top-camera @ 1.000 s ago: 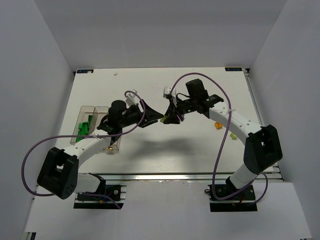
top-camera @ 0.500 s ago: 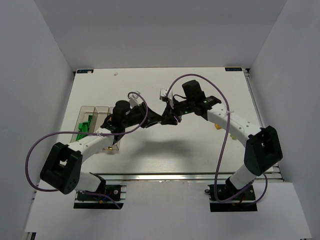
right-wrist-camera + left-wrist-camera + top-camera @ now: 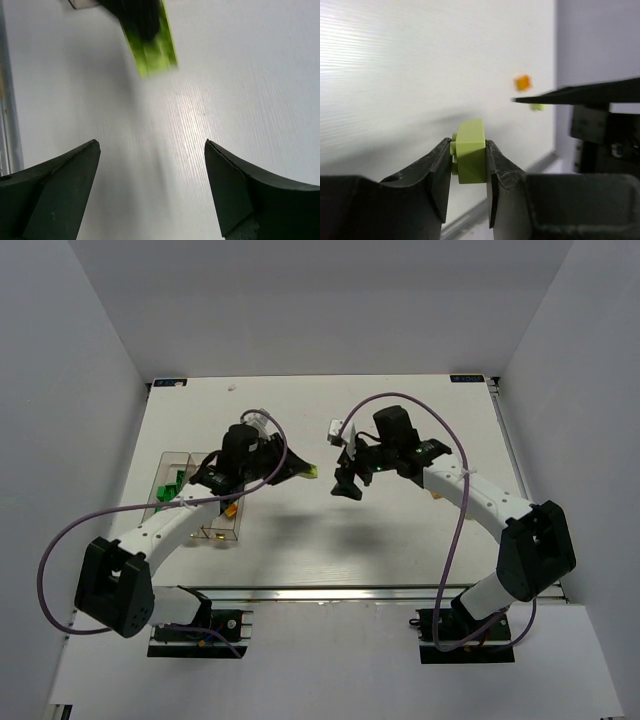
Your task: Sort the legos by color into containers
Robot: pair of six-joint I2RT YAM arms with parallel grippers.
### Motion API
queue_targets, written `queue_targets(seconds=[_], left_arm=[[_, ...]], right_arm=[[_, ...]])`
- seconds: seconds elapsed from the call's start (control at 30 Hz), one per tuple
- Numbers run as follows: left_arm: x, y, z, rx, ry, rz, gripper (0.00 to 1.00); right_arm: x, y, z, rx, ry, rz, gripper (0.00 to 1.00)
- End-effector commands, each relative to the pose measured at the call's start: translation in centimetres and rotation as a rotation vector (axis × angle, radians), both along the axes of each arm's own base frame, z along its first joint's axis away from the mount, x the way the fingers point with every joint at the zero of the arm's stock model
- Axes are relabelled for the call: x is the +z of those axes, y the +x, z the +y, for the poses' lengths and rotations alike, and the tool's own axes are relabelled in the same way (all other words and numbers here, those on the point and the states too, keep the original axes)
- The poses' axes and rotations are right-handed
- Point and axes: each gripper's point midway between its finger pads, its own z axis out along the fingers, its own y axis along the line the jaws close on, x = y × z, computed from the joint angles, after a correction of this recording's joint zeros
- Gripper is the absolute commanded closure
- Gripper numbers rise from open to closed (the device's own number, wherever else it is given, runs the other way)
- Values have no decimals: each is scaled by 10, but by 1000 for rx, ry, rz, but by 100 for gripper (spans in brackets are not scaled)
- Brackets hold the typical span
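Left hand point(image 3: 469, 150) is clamped on a pale yellow-green brick point(image 3: 470, 156). Its two fingers press the brick's studded face and the face opposite, with the studs pointing sideways. The brick pokes out past the fingertips, which I judge leaves room to drop it cleanly. I hold it clear of the desk point(image 3: 400, 550), near the middle, between my two arms.

My right hand point(image 3: 347, 485) hangs just beside it, fingers spread wide with nothing between them. Its own camera looks straight at the brick, which shows blurred at the top of that view. The facing pose reads to me as a hand-over point. Loose bricks lie on the right side, while the containers point(image 3: 172, 456) sit on the left, where I judge only my left arm reaches.

That row of clear bins lies under my left forearm, well apart from the brick. Dark green bricks point(image 3: 167, 491) fill the leftmost bin and an orange piece point(image 3: 231, 509) shows in the rightmost. I therefore judge the middle bin is meant for this colour, though the arm hides part of it.

Farther off on the desk an orange brick point(image 3: 522, 82) and a second yellow-green brick point(image 3: 536, 106) lie loose near each other, so the sorting is not finished. The next move calls for swinging left and letting go over the proper bin without clipping its thin walls.
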Motion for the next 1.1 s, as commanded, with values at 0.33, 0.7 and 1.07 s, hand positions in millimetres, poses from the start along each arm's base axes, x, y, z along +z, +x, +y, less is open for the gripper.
queue_targets(seconds=[0.33,0.7,1.07], left_arm=[[-32,-15,238,511,793,151,100],[-45,-2,285,590,985,198,100],[-70,-1,295,577,1034,234,42]], right_arm=[[-11,32,-85,-237,-31,-20,75],[-10,48,-124,-363,-42,-14,53],[-16,84,-176,-610,-123,-88,11]])
